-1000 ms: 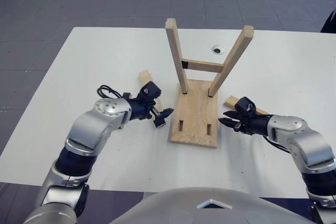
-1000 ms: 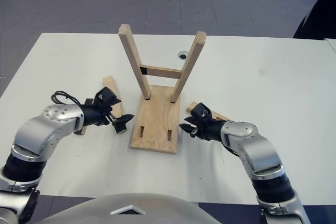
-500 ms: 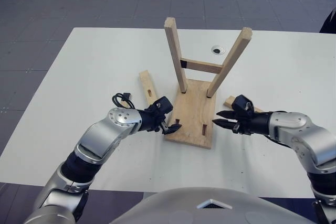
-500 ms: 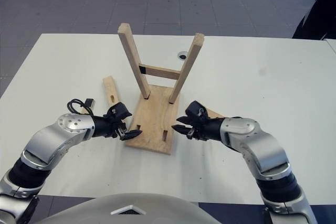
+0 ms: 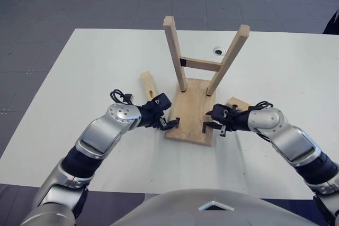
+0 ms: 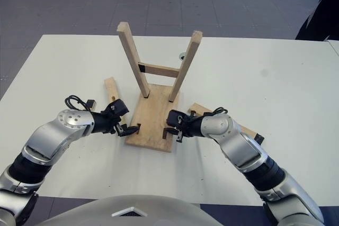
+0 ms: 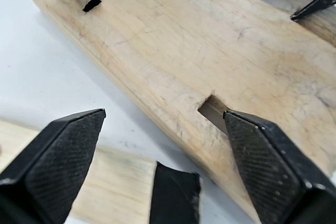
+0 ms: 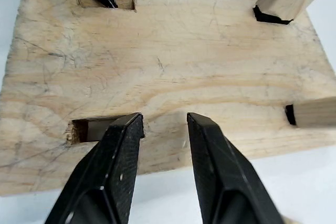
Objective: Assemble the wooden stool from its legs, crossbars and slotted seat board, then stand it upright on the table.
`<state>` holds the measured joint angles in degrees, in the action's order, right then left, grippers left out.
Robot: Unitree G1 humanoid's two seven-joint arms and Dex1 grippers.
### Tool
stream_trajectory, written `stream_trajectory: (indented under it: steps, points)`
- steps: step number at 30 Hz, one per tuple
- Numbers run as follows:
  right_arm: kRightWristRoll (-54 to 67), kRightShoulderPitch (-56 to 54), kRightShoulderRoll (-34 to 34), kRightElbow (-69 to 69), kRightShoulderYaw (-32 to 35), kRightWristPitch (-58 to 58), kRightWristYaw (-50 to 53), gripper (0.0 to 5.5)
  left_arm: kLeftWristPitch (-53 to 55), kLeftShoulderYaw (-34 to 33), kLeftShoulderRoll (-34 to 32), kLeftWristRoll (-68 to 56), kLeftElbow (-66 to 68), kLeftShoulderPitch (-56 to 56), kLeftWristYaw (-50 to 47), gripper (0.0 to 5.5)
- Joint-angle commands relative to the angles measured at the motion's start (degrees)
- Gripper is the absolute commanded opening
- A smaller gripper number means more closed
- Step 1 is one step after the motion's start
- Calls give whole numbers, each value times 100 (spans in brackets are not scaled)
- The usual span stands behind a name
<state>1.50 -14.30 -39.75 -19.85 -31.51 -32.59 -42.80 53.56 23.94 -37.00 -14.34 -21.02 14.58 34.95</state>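
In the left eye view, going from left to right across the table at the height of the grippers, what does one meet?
loose wooden leg → left gripper → seat board → right gripper → loose wooden piece

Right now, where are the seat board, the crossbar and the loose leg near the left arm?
seat board (image 5: 192,107): left eye view, bare middle of its upward face.
crossbar (image 5: 202,64): left eye view, middle of its length.
loose leg (image 5: 146,83): left eye view, its far half.

left end effector (image 5: 170,124) spread wide; right end effector (image 5: 207,125) narrowly parted.
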Motion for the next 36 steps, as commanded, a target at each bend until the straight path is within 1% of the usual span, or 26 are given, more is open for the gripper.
stream_trajectory:
  steps: [1, 4, 6, 9, 11, 12, 14, 17, 21, 22, 23, 25, 26, 28, 30, 32, 34, 36]
  points:
    - [-545, -153, 92, 954, -133, 309, 131, 159, -208, 500, 333, 417, 831, 387, 16, 418]
    - [-780, -570, 419, 1940, -38, 740, 313, 159, -759, 566, 838, 702, 2164, 948, 17, 418]
    - [-853, -856, 633, 2514, 63, 994, 396, 159, -1032, 509, 1025, 816, 2749, 1201, 62, 418]
    - [-968, -1300, 848, 3383, 227, 1485, 494, 159, -1275, 359, 1211, 881, 3271, 1485, 152, 418]
    - [-980, -1367, 884, 3601, 367, 1670, 513, 159, -1326, 264, 1207, 900, 3260, 1497, 204, 418]
    - [-917, -1346, 897, 3573, 508, 1746, 543, 159, -1431, 146, 1175, 895, 3122, 1466, 180, 418]
    - [-715, -1211, 910, 3235, 864, 1643, 587, 159, -1639, -331, 1194, 710, 2710, 1404, 68, 418]
    - [-357, -914, 1019, 2383, 1415, 1125, 650, 159, -1917, -985, 1163, 593, 2219, 1359, -113, 418]
    - [358, -684, 1418, 1220, 2301, 48, 974, 159, -1597, -1645, 1038, 430, 1370, 1090, -315, 418]
    - [554, -631, 1598, 975, 2609, -238, 1197, 159, -1616, -1892, 1066, 436, 1093, 890, -506, 418]
    - [667, -469, 1776, 723, 2905, -417, 1479, 159, -1518, -2281, 1178, 419, 730, 544, -843, 418]
    - [761, -101, 2026, 350, 3315, -620, 1946, 159, -1415, -2965, 1449, 298, 107, -125, -1347, 418]
    - [721, 97, 2062, 237, 3387, -607, 2095, 159, -1420, -3275, 1593, 237, -187, -476, -1553, 418]
    - [754, 558, 2194, -3, 3559, -707, 2358, 159, -1512, -3738, 1779, 312, -829, -1483, -1862, 446]
    - [751, 1040, 2284, -189, 3674, -796, 2553, 159, -1917, -3945, 1967, 332, -1345, -2815, -1807, 478]
    - [717, 1397, 2273, -337, 3647, -764, 2604, 159, -2340, -4035, 2179, 173, -1537, -3897, -1561, 505]
    - [720, 1556, 2247, -442, 3637, -760, 2632, 159, -2718, -4100, 2284, 149, -1415, -4551, -1428, 514]
    - [739, 1588, 2210, -492, 3640, -752, 2627, 159, -3060, -4128, 2349, 132, -1070, -4765, -1373, 514]
